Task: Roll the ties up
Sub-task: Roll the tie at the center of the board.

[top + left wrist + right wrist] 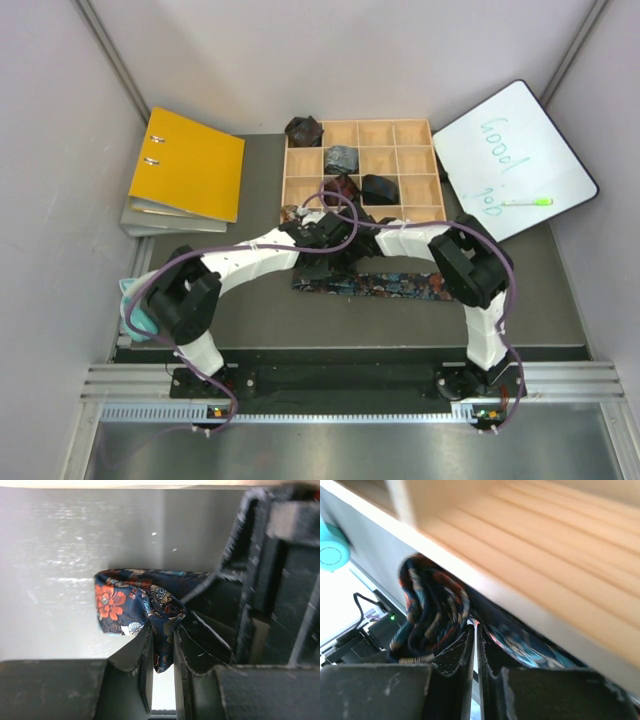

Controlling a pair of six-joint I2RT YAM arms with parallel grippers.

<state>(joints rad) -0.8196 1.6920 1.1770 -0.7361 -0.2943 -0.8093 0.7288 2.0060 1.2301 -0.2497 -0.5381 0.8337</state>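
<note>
my left tool (pixel 162 632) pinches a fold of the navy floral tie (pixel 125 602). my right tool (pixel 475 630) is pressed together beside the coiled end, can't tell if cloth is caught. tie lies on the counter (pixel 260 315) just in front of the wooden tray (pixel 287 175), part coiled, long stretch flat. rolled bundles (pixel 341 158) sit in the tray. i judge it mid-roll, with finishing and storing left.

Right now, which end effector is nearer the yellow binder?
Left. The left end effector, pinching the floral tie, is right of the yellow binder at the near edge of the tray; the right end effector meets it from farther right, toward the whiteboard.
</note>
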